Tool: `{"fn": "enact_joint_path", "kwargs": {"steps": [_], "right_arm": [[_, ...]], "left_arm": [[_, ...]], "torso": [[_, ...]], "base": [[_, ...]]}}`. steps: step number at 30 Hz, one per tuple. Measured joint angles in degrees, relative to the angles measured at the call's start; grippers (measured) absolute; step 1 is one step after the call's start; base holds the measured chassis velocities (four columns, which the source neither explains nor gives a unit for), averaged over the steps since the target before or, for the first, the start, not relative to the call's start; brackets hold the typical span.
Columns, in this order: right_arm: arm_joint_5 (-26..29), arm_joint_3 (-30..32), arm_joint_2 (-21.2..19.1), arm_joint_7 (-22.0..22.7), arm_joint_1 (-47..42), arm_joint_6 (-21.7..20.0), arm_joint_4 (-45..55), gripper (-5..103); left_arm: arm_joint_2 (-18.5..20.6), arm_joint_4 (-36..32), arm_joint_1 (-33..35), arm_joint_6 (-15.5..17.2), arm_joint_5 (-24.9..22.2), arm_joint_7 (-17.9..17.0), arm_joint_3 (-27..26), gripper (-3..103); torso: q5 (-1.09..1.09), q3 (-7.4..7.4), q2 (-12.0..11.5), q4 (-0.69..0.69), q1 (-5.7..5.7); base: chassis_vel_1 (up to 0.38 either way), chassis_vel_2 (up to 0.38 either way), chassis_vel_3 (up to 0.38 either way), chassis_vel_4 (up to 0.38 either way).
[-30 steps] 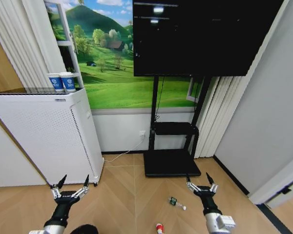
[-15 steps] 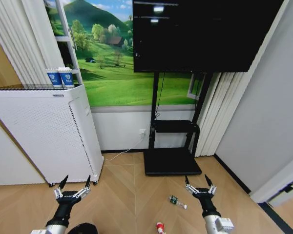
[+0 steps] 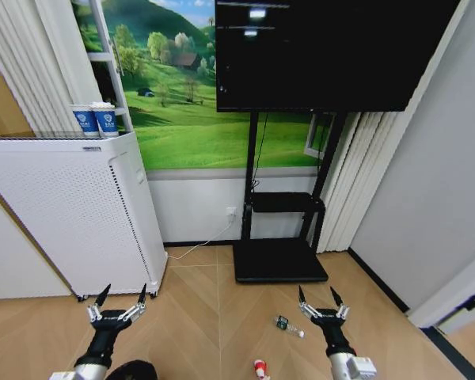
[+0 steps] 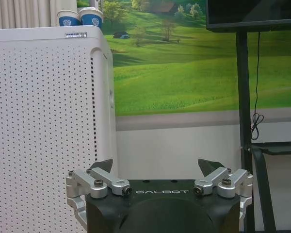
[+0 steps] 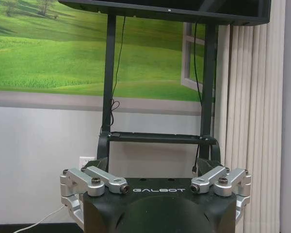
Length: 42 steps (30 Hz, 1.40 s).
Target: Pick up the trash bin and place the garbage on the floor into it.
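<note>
Two pieces of garbage lie on the wood floor in the head view: a clear plastic bottle with a green label [image 3: 283,323] and a red-and-white scrap [image 3: 259,367] nearer to me. My right gripper [image 3: 317,294] hovers open just right of the bottle, above the floor. My left gripper [image 3: 120,294] is open too, held low in front of the white appliance. A dark rounded shape [image 3: 134,370] sits at the bottom edge beside my left arm; I cannot tell whether it is the trash bin. In the wrist views, both the left gripper [image 4: 156,167] and the right gripper [image 5: 155,167] have spread fingers with nothing between them.
A tall white perforated appliance [image 3: 71,214] stands at the left with two paper cups [image 3: 95,120] on top. A black TV stand [image 3: 281,261] with a large screen [image 3: 324,55] is ahead against the wall. Curtains and a grey wall close off the right.
The whole head view has shifted slightly, so the camera has moved. Both grippers stay open and held forward; the right one sits a little further left in the picture.
</note>
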Motion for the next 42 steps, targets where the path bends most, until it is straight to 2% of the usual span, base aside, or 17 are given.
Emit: {"fn": "enact_joint_path", "kwargs": {"steps": [42], "right_arm": [[-0.47,-0.51,0.45,0.87,0.13,0.61,-0.32,100]], "left_arm": [[-0.26,0.52,0.13,-1.19,0.32,1.66,0.35,99]], "torso": [[0.00,-6.10,-9.85,0.01,-3.75]], "base": [[0.000,0.000,0.000,0.000]]}}
